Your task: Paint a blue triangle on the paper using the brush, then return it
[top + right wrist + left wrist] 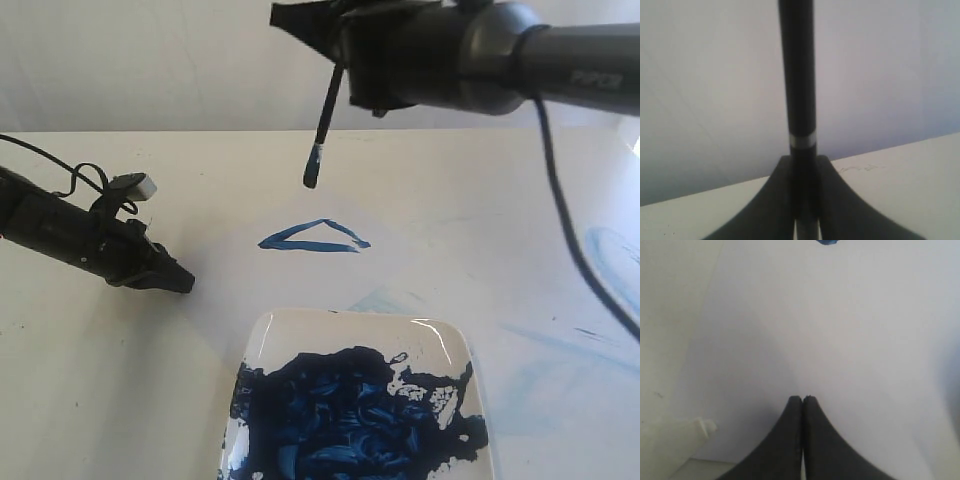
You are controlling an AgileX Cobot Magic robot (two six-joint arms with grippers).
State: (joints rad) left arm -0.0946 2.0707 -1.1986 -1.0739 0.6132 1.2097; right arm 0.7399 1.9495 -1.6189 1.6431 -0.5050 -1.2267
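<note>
blue triangle (314,237) is sitting complete on the paper (400,205); right gripper (802,167) is clamping the brush (324,120) above it, return pending.

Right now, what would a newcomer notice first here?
The plate smeared thick with dark-blue paint, at the exterior view's bottom centre. Just beyond it, a blue triangle on the paper, with the brush hanging over it, bristles down, in the right end effector.
</note>
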